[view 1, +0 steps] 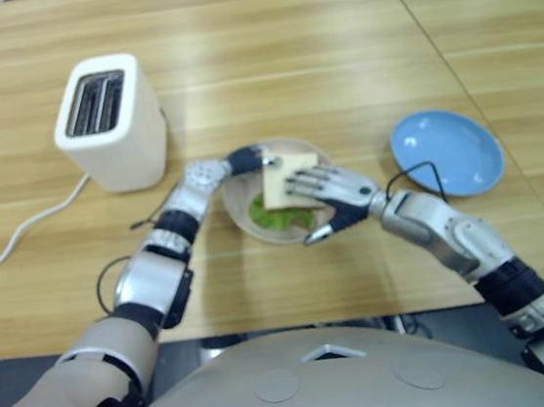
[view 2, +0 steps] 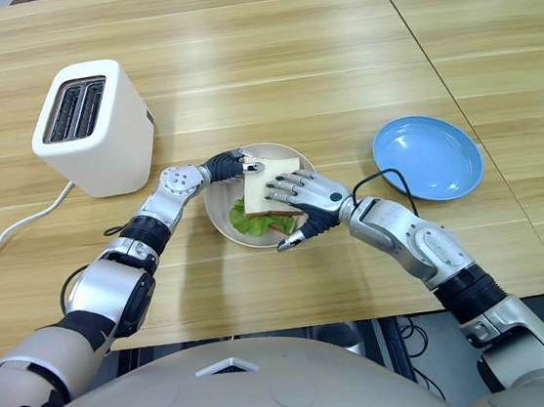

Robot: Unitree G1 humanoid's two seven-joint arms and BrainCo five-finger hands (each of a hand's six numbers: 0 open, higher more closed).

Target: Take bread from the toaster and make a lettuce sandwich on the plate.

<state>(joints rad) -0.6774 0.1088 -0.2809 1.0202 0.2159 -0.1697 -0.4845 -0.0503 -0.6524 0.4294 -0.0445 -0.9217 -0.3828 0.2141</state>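
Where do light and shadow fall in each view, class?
Left eye view: a pale sheen washes the table behind the toaster. Right eye view: the toaster's right face is shaded, with a soft shadow on the table beside it; the blue plate shows no hard glare; the lettuce looks bright under the bread.

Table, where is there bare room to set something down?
Free: the whole far side behind the toaster and blue plate, and the near strip before the white plate. Crowded: that plate, where the left hand and right hand meet on the bread.
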